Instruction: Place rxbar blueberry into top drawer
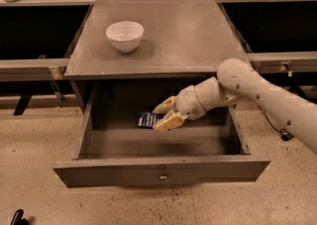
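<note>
The pincer [159, 117] sits inside the open top drawer [208, 168], toward the back and a little right of its middle, with its two cream fingers [164, 105] pointing left. The fingers are closed to a narrow gap on one end of the rxbar blueberry [146, 119]. The dark navy bar sticks out to the left of the fingertips and lies roughly level. It appears to hang just above the drawer's bottom rather than rest on it, though the shadow back there makes that hard to judge.

The white arm [257, 92] comes in from the right, crosses over the drawer's right wall and bends down to the wrist behind the pincer.

The drawer is pulled well out toward the camera. Its flat grey front panel carries a small knob [162, 174] at the centre.

Above, on the bench [193, 35], a white bowl [125, 35] stands upright a little left of centre, well apart from the pincer and the bar.

A pale speckled floor [34, 144] surrounds the cabinet.
</note>
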### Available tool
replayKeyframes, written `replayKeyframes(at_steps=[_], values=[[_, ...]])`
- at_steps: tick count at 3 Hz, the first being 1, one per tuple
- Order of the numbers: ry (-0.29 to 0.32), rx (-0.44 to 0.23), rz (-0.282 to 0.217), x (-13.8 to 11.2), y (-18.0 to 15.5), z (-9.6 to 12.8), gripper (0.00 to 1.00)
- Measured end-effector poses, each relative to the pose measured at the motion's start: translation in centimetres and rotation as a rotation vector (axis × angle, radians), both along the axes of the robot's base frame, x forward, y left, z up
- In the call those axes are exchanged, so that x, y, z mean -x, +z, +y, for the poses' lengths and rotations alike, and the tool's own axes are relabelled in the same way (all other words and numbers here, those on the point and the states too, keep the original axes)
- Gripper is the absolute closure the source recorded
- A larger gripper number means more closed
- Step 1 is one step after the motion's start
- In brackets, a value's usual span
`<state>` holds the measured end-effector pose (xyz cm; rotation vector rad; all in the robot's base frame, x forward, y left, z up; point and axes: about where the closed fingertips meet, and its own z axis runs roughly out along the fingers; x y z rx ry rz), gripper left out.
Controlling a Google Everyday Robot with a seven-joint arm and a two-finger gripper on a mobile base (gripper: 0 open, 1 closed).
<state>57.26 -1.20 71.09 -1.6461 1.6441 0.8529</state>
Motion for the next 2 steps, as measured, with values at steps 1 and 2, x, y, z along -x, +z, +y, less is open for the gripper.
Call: replayKeyframes(at_steps=[1, 2], values=[[-0.044, 0.056, 0.016, 0.3, -3.9, -0.4, 1.00], [-0.073, 0.097, 0.039, 0.5, -7.2, -0.7, 0.98]])
